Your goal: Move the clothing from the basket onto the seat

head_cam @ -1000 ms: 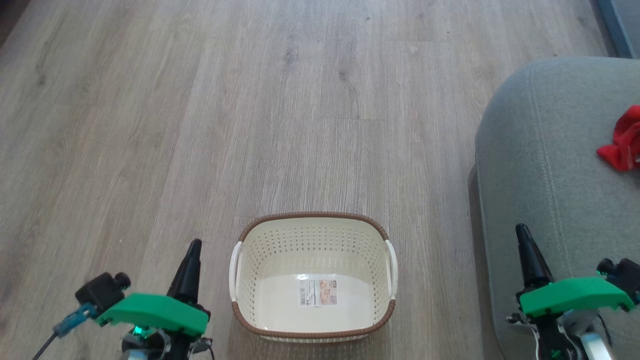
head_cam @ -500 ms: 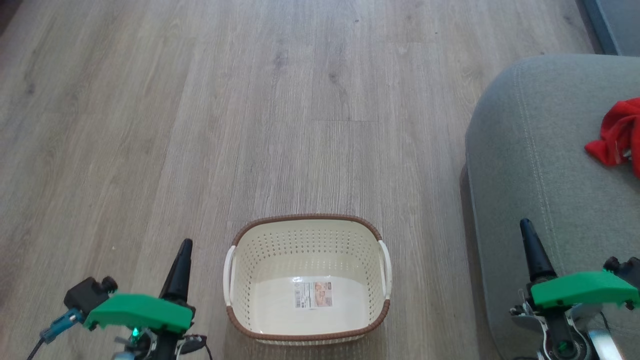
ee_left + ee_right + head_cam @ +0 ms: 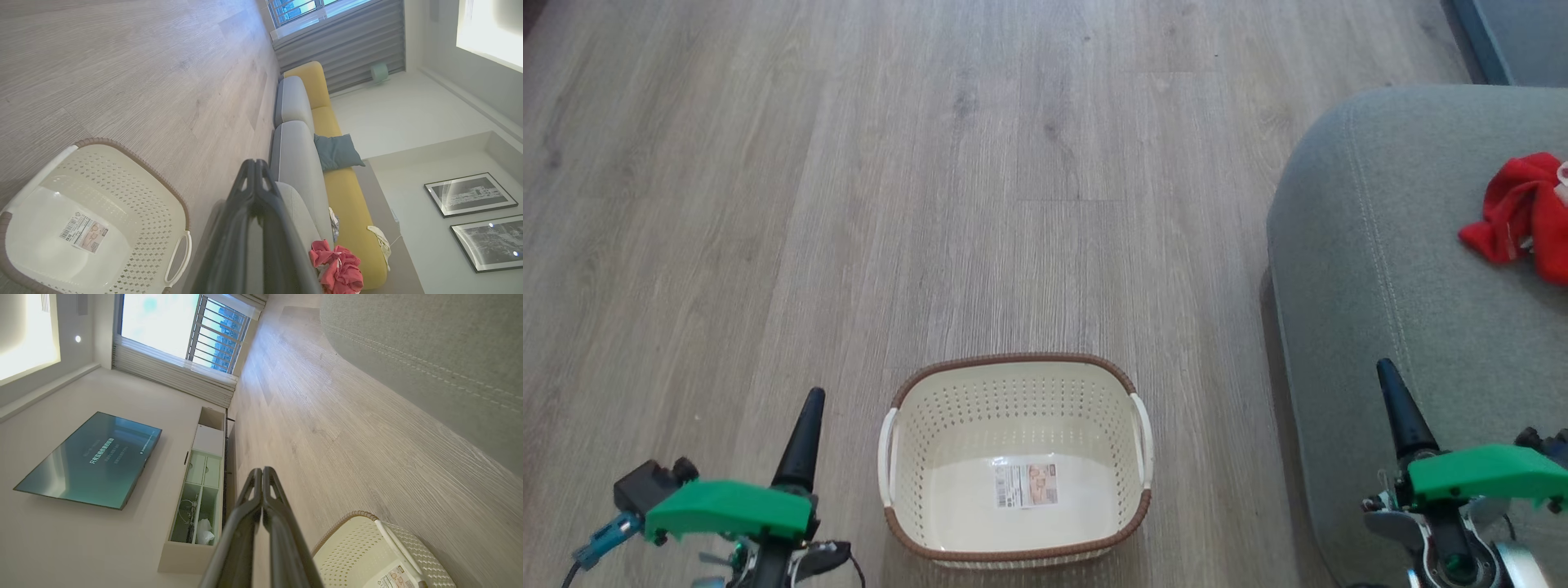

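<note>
The cream basket [image 3: 1013, 392] with a brown rim stands on the wood floor low in the head view, holding nothing but its paper label [image 3: 1023, 484]. Red clothing [image 3: 1515, 214] lies bunched on the light grey seat [image 3: 1388, 269] at the right edge. My left gripper [image 3: 810, 402] is shut, to the left of the basket [image 3: 135, 192]. My right gripper [image 3: 1387, 371] is shut too, over the seat's front edge. The left wrist view shows the red clothing [image 3: 337, 271] on the seat [image 3: 300, 159]; the right wrist view shows the basket [image 3: 363, 543] and the seat [image 3: 429, 351].
A darker blue-grey upholstered piece [image 3: 1515, 37] sits at the top right corner. A yellow sofa [image 3: 339, 179] with a teal cushion [image 3: 337, 151] runs behind the seat. A wall television [image 3: 90, 461] and a low cabinet [image 3: 196, 498] stand across the room.
The head camera has shifted, so the basket, seat and clothing slid left in the picture. Both grippers stay shut in much the same pose.
</note>
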### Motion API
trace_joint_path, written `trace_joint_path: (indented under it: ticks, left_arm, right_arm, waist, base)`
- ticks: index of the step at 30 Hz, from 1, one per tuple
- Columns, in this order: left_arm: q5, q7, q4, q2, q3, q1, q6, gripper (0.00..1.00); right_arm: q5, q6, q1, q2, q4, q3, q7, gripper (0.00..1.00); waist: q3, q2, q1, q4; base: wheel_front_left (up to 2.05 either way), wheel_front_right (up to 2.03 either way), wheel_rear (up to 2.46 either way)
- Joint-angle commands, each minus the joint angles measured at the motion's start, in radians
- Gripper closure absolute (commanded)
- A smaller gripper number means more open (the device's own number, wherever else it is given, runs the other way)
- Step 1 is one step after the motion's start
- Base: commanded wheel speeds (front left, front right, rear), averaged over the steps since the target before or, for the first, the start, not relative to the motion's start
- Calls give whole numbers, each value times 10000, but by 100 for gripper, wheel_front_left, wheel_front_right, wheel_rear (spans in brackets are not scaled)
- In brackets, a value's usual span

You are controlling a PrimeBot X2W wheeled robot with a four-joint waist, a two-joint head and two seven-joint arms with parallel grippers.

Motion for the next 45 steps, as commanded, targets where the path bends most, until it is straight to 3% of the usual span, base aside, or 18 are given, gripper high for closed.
trace_joint_path:
  ticks: [1, 34, 45]
  left_arm:
    - [-256, 72, -254, 135, 372, -608, -87, 100]
    - [-3538, 1040, -117, 107, 1356, -786, -452, 100]
    - [-3524, 1085, -113, 73, 1411, -791, -454, 100]
  right_arm:
    - [262, 1, -553, 25, -281, 67, 90, 100]
    - [3277, 0, -742, 276, -209, -451, 1052, 100]
    - [3286, 0, -745, 291, -207, -474, 1074, 100]
  waist:
    - [-8, 0, 0, -26]
    - [-159, 0, 0, -612]
    - [-160, 0, 0, -616]
  base:
    - [0, 0, 0]
    - [0, 0, 0]
    - [0, 0, 0]
